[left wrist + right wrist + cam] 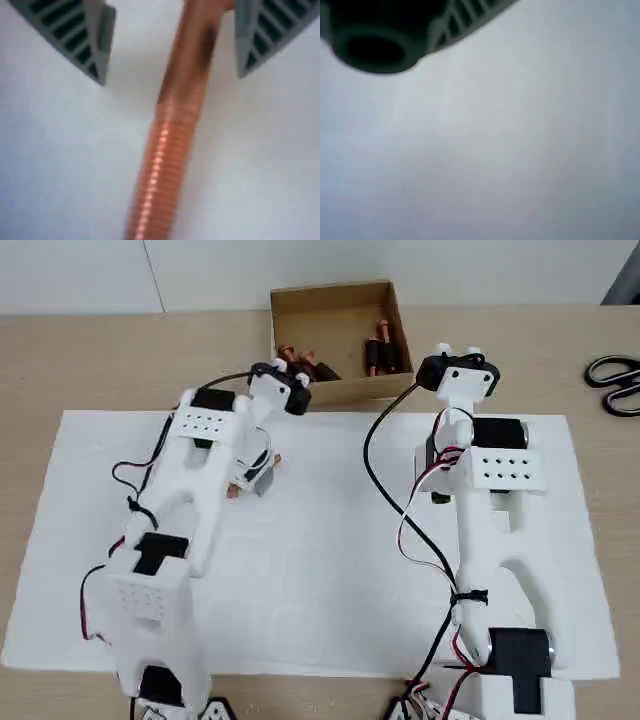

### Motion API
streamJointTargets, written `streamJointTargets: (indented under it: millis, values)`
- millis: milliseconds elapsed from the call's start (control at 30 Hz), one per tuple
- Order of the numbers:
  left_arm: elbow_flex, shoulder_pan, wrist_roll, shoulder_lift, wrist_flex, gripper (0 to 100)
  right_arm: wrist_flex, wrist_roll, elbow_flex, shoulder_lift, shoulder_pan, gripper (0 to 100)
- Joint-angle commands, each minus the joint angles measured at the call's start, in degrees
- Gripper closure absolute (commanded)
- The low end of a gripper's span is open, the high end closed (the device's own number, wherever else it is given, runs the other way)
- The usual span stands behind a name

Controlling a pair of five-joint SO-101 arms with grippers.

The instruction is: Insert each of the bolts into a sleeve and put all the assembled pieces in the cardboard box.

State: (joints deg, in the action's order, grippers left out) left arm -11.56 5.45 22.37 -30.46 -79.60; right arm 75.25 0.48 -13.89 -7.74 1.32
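Note:
A copper bolt (170, 150) lies on the white sheet (330, 570), smooth near its head and threaded farther down. My left gripper (170, 75) is open, with its grey fingers (95, 45) straddling the bolt's shank and a gap on each side. In the high view this bolt (237, 489) sticks out under the left gripper (255, 475). My right gripper (438, 488) sits low over the sheet, right of centre. A black sleeve (375, 50) is held beside its grey finger (465, 20), open end facing the camera. The cardboard box (350, 390) stands behind the sheet.
Several assembled pieces (300, 362) lie in the box, with some of them (380, 352) on its right side. Black scissors (615, 380) lie on the wooden table at the far right. Cables hang from both arms over the sheet.

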Motion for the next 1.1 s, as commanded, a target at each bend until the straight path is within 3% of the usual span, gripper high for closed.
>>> streamJointTargets:
  millis: [0, 200, 433, 633, 933, 1067]
  values:
    - [-2.3, 0.4, -0.4, 0.2, 1.8, 85, 0.6, 0.4, 0.4, -3.4, -0.7, 99.5]
    - [-2.3, 1.4, -0.4, 0.2, 1.8, 99, 0.1, 0.4, 0.4, -3.4, -0.7, 99.5]
    - [-2.4, 1.9, -0.4, 0.4, 1.2, 99, 0.1, 0.4, 0.4, -3.4, -0.7, 99.5]
    - [-8.5, 5.8, 0.1, 4.4, -7.4, 99, 0.1, 0.4, 0.4, -3.4, -0.7, 99.5]
    - [-13.8, 6.0, 27.4, 10.5, -20.4, 99, 0.5, 0.4, 0.4, -3.4, -0.7, 99.5]
    - [-13.8, 3.4, 37.3, 10.7, -20.8, 99, 0.7, 0.4, 0.4, -3.4, -0.7, 99.5]
